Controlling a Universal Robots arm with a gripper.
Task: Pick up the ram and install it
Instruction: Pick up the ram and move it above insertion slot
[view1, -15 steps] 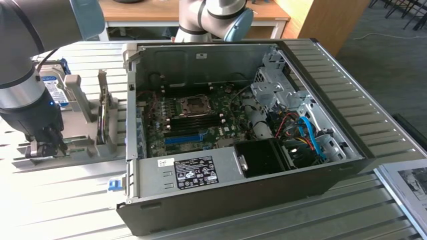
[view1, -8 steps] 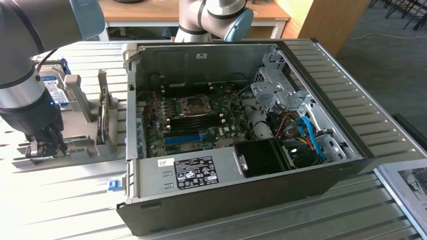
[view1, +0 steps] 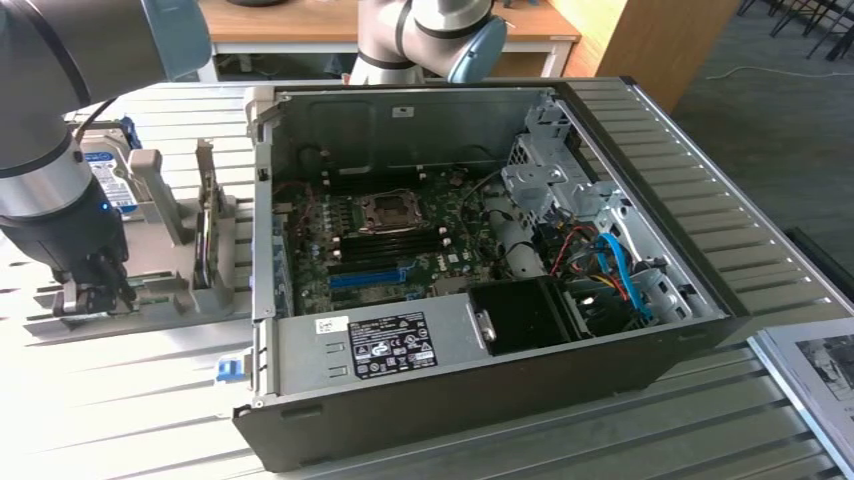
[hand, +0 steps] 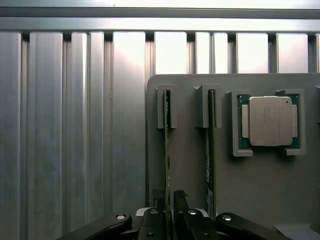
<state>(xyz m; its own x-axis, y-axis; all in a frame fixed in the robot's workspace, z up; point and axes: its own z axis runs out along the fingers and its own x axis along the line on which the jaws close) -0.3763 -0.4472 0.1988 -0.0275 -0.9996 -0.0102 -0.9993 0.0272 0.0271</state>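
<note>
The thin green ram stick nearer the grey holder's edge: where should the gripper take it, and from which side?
Probably from straight above, pinching the thin green ram stick across its two flat faces at the upper long edge. It stands on edge in the grey slotted holder, one end in a bracket, with a second stick close beside it.

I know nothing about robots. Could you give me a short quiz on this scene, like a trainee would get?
1. True or false: the computer case lies with its side open.
2. In the wrist view, how many ram sticks stand on edge in the grey holder? A one, B two, C four.
3. Is the gripper at the stick nearer to the processor chip, or the one farther from it?
Key: 1 true; 2 B; 3 the farther one.
</note>
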